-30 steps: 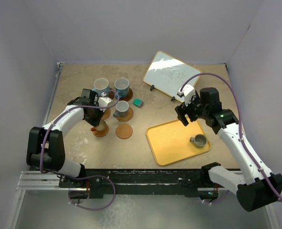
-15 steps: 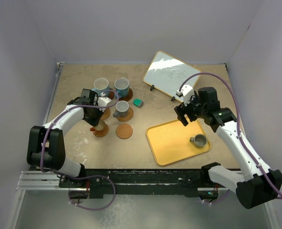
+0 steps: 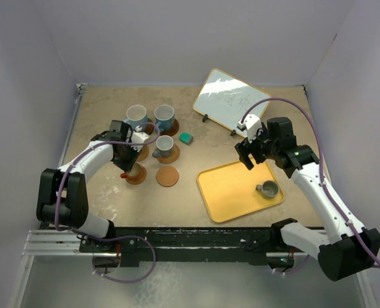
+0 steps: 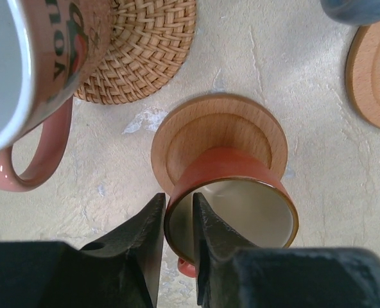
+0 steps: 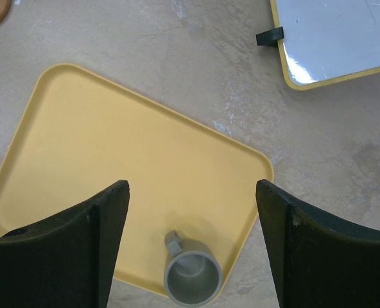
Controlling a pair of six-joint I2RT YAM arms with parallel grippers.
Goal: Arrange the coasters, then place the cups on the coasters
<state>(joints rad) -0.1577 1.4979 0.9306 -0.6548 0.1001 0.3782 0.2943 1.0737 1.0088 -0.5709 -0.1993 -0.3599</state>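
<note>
One orange-tan cup [image 4: 232, 202] on a coaster [image 4: 219, 138], rim between the barely parted left tool [image 4: 177, 215].

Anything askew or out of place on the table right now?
Yes, one thing: the orange cup sits at the near edge of its wooden coaster rather than centred, with the left hand straddling its rim. One grey cup stands in the yellow tray. Nothing spilled or damaged.

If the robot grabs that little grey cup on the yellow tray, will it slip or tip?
The grey cup looks glazed, so probably slippery. It is squat and upright, so unlikely to tip. The smooth tray may let it slide.
</note>
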